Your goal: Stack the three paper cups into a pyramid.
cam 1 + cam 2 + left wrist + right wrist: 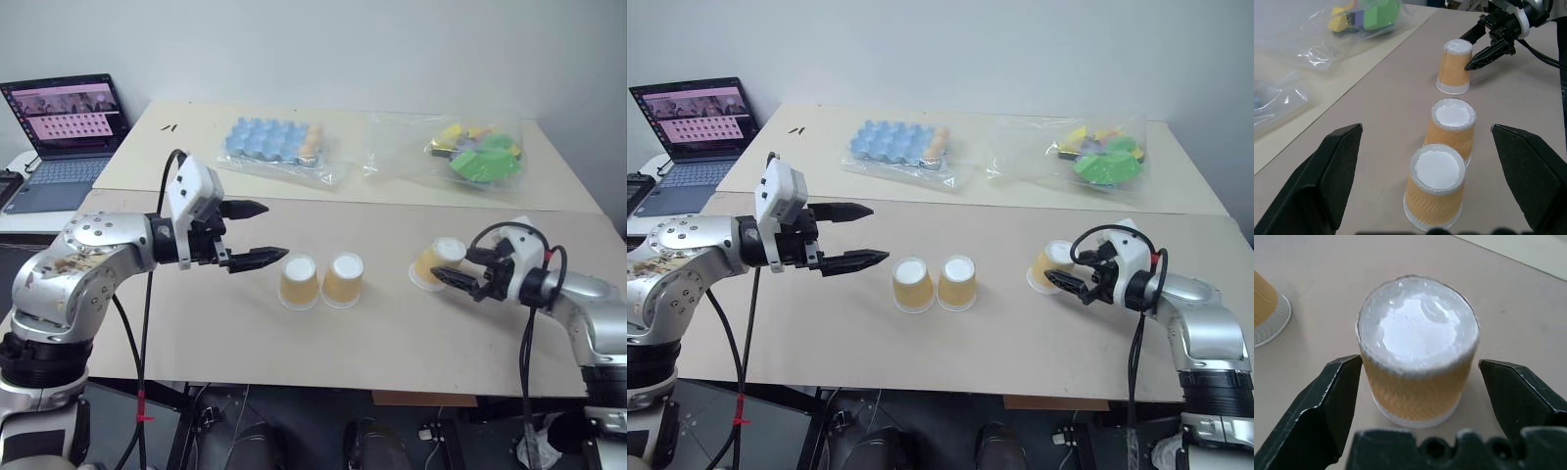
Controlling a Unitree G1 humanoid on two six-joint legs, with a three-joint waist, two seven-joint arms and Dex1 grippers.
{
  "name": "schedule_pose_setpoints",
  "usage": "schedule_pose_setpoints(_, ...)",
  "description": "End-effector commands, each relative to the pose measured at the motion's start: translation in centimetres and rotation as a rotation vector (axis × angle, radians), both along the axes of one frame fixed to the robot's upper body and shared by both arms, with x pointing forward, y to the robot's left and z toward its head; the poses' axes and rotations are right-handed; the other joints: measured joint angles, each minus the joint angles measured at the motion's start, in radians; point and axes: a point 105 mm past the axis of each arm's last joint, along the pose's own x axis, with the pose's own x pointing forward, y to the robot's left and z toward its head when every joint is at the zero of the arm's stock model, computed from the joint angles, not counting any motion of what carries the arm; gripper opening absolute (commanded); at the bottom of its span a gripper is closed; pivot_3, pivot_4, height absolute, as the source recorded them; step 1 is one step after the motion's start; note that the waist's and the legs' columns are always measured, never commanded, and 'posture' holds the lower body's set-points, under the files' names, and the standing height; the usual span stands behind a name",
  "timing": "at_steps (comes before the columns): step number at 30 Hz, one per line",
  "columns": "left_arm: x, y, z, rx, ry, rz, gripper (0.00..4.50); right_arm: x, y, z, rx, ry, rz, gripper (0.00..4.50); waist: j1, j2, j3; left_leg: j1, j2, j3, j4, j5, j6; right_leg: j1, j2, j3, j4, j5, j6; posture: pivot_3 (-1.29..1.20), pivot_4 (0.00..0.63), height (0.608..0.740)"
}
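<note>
Three tan paper cups stand upside down on the table, white bases up. Two of them (299, 281) (343, 279) sit side by side, touching, at the middle. The third cup (438, 262) stands apart to the right. My right gripper (1420, 363) is open and low at that cup, with one finger on each side of its upper wall and a small gap showing on at least one side. My left gripper (276, 230) hovers open above the table, just left of the pair, with nothing between its fingers (1337, 161).
On the rear table lie a blue egg tray in a plastic bag (274, 142) and a bag of coloured blocks (475, 152). An open laptop (64, 137) stands at the far left. The table's front edge (323, 387) runs well in front of the cups.
</note>
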Motion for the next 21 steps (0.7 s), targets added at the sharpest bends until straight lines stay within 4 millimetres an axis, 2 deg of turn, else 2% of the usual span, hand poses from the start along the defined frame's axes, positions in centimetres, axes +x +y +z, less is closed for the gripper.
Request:
schedule_pose_setpoints(1,-0.4,0.2,1.5,0.007,-0.065,0.004,4.50,0.9,0.7,1.6,-0.006,-0.065,0.025,4.44,-0.001,0.000,0.000,0.000,0.000,0.000,0.000,0.000,0.000,0.000,0.000,0.000,0.000,0.000,0.000,0.00,0.150,0.733)
schedule_pose_setpoints(10,-0.5,0.3,1.3,0.006,-0.058,0.010,4.50,1.5,0.9,2.3,0.005,-0.076,0.026,4.44,-0.001,0.000,0.000,0.000,0.000,0.000,0.000,0.000,0.000,0.000,0.000,0.000,0.001,0.000,0.000,0.00,0.150,0.733)
schedule_pose_setpoints(12,-0.4,0.3,1.2,0.005,-0.056,0.012,4.50,1.5,0.8,2.6,0.006,-0.081,0.029,3.93,-0.001,0.000,0.000,0.000,0.000,0.000,0.000,0.000,0.000,0.000,0.000,0.000,0.001,0.000,0.000,0.00,0.150,0.733)
schedule_pose_setpoints(13,-0.4,0.4,1.2,0.005,-0.055,0.013,4.50,1.5,0.8,2.7,0.004,-0.086,0.030,3.83,-0.002,0.000,0.000,0.000,0.000,0.000,0.000,0.000,0.000,0.000,0.000,0.000,0.001,0.000,0.000,0.00,0.150,0.733)
schedule_pose_setpoints(16,-0.4,0.5,1.1,0.004,-0.053,0.017,4.50,1.5,1.0,3.1,0.001,-0.097,0.036,2.93,-0.003,0.000,0.000,0.000,0.000,0.000,0.000,0.000,0.000,0.000,0.000,0.000,0.001,0.000,0.000,0.00,0.150,0.733)
schedule_pose_setpoints(19,-0.4,0.7,1.0,0.004,-0.051,0.023,4.50,1.5,1.5,3.9,-0.001,-0.115,0.054,2.79,-0.005,0.000,0.000,0.000,0.000,0.000,0.000,0.000,0.000,0.000,0.000,0.000,0.001,0.000,0.000,0.00,0.150,0.733)
schedule_pose_setpoints(21,-0.2,1.4,0.7,0.003,-0.045,0.055,4.50,1.5,2.3,5.3,-0.007,-0.150,0.088,2.79,-0.005,0.000,0.000,0.000,0.000,0.000,0.000,0.000,0.000,0.000,0.000,0.000,0.001,0.000,0.000,0.00,0.150,0.733)
